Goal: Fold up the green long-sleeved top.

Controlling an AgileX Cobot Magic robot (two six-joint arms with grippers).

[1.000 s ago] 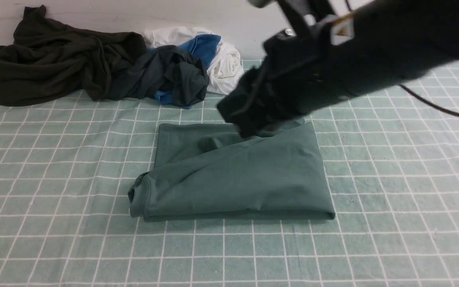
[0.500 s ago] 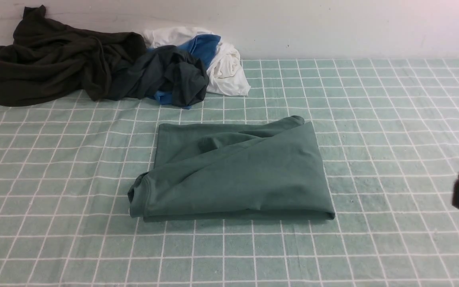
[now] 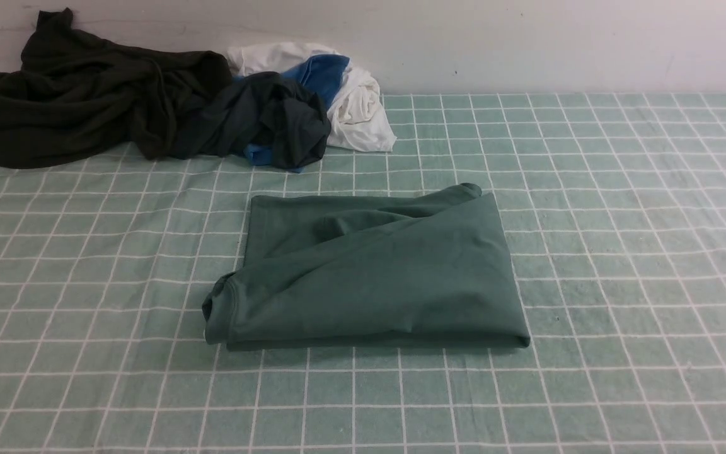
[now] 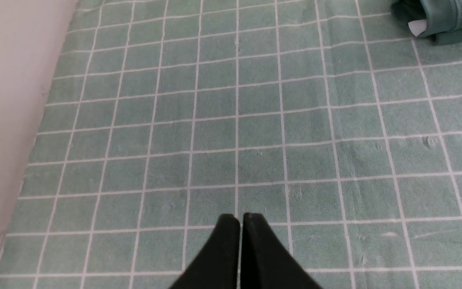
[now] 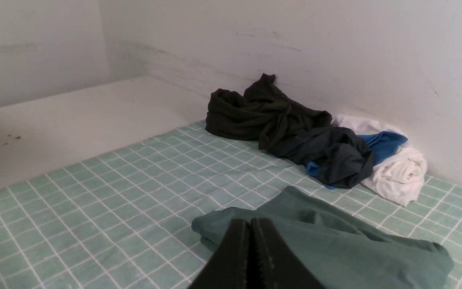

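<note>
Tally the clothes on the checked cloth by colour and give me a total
Green: 1, the folded green long-sleeved top
Very dark olive-black: 1, the crumpled garment
Charcoal and blue: 1, the bunched garment
White: 1, the bunched white garment
Total: 4

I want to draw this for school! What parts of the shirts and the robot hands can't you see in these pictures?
- Green top: its printed front and sleeves are folded inside, in every view.
- Green top in the left wrist view: only a corner shows; the frame edge cuts the rest.
- Dark olive garment and charcoal-and-blue garment: crumpled, so their shapes are hidden.
- Left gripper and right gripper: absent from the front view; wrist views show only closed fingertips.
</note>
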